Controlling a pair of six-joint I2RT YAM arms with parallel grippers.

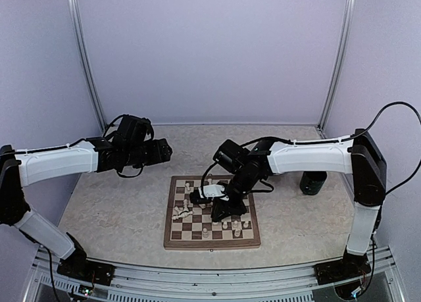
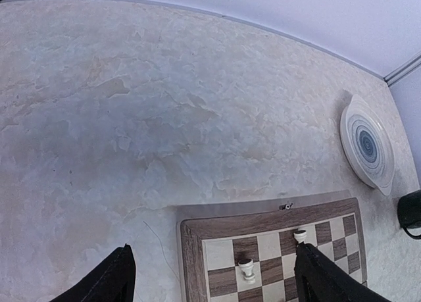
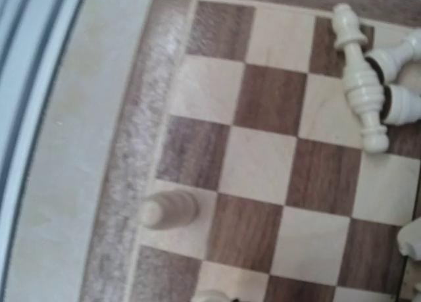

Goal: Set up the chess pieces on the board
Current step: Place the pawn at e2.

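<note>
Top view: I hold my left gripper [image 1: 163,151] off the board's [image 1: 212,243] far-left corner, presumably to leave it free, while my right gripper [image 1: 223,210] hangs low over the board's centre, just beside toppled pieces [image 1: 184,212]; whether it is closed I cannot tell. Left wrist view: my fingers [image 2: 122,276] stand apart and grip nothing, the board's corner with two upright pieces showing between them. Right wrist view: no fingers show; one piece stands at the board's edge, and others lie heaped further in.

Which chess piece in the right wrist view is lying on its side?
The long piece at the upper right: its full profile stretches across the squares. The pawn by the board edge looks upright, seen from above.
</note>
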